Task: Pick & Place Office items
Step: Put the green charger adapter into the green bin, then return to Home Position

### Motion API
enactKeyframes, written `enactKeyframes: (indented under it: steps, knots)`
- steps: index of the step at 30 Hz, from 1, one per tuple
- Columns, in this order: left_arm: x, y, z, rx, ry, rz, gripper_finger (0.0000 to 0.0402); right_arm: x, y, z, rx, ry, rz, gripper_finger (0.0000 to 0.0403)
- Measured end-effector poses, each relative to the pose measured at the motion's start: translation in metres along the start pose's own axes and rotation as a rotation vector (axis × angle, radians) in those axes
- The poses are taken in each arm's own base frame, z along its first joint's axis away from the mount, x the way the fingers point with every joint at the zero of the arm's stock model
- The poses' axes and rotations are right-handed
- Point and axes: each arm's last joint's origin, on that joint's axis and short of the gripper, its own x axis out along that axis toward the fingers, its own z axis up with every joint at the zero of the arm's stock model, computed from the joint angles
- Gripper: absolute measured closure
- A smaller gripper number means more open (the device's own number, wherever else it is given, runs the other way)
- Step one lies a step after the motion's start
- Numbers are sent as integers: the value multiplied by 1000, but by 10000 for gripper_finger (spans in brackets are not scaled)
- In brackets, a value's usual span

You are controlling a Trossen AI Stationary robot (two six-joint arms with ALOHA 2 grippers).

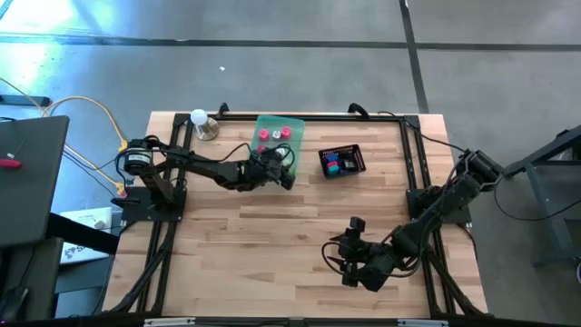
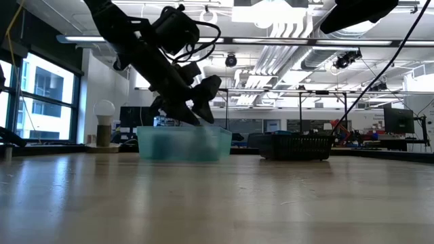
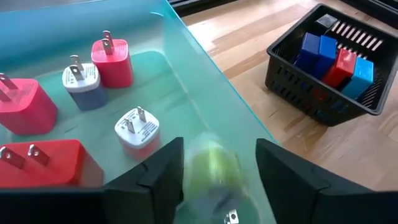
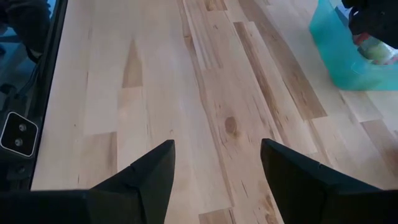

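Green-and-white piece [image 3: 214,171] between the left gripper [image 3: 221,168] fingers — a blur, contact unclear.

Left gripper [image 3: 217,171] and right gripper [image 4: 217,163], fingers apart

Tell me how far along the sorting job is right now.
Partly done. The green tray already holds five plug adapters: pink, red, white and lavender. In hand: the left claw is over the tray's edge with a blurred green-and-white piece between its open fingers, apparently being dropped. Left: blue and red pieces sit in the black mesh basket. The right claw waits open above bare tabletop.
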Motion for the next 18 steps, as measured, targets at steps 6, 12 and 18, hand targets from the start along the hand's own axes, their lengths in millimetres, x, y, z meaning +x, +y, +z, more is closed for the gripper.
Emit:
enactKeyframes:
  steps: [6,12,18]
  knots:
    - [0,-1,1,4,-8,-7,171,0,0,0,0,0,0,178]
    - [-12,-9,3,182,-25,-44,167,0,0,0,0,0,-1,178]
    - [-57,-31,11,303,-85,-175,167,0,0,0,-5,1,0,178]
